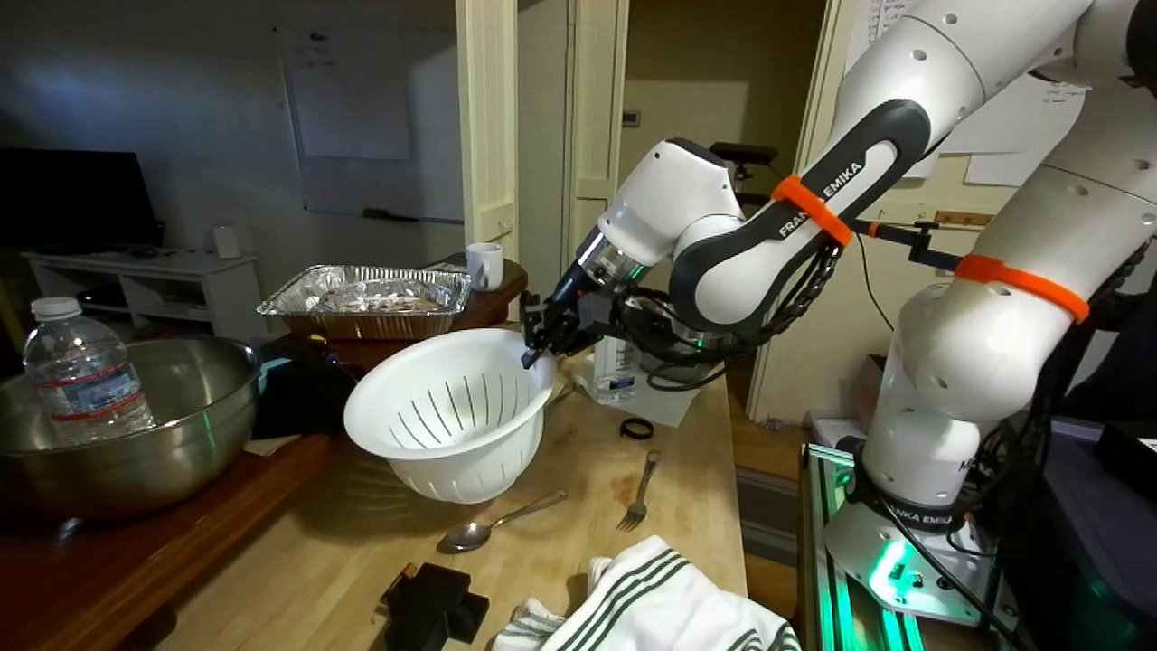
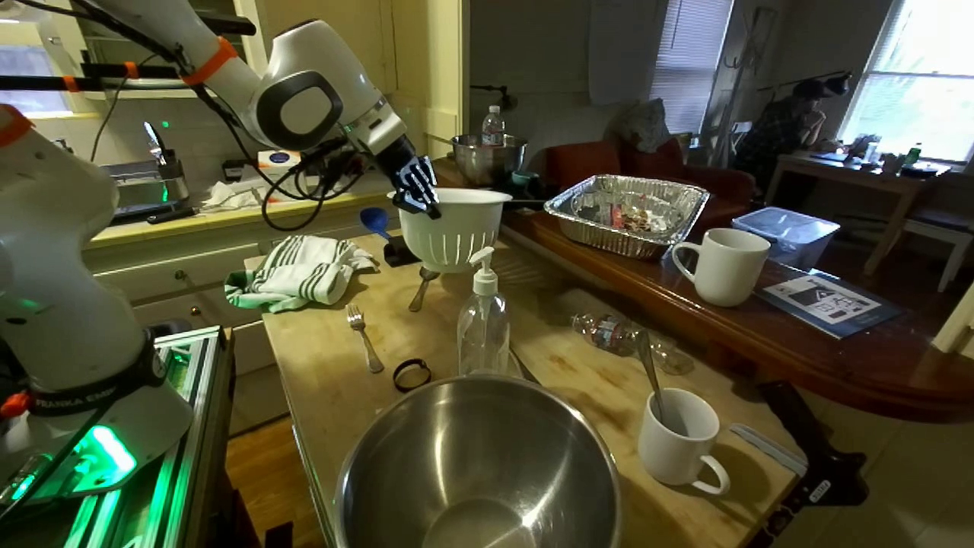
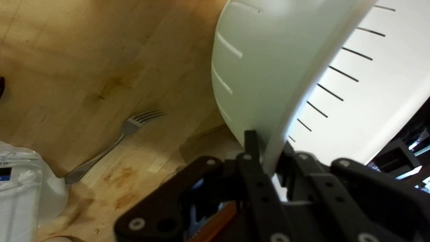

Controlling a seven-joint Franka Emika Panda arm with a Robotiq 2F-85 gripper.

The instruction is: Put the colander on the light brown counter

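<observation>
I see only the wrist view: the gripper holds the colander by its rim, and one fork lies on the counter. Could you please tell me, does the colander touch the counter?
Observer: It looks raised; in an exterior view, the colander casts its shadow on the light brown counter, off to one side of its base.
Operator: Thank you. Is there something on the counter near that base, which I cannot see?
Observer: Yes, a spoon; in an exterior view it appears just below the base.
Operator: Please name one more thing on the counter that my view misses.
Observer: A bunched white towel with dark green stripes.
</observation>
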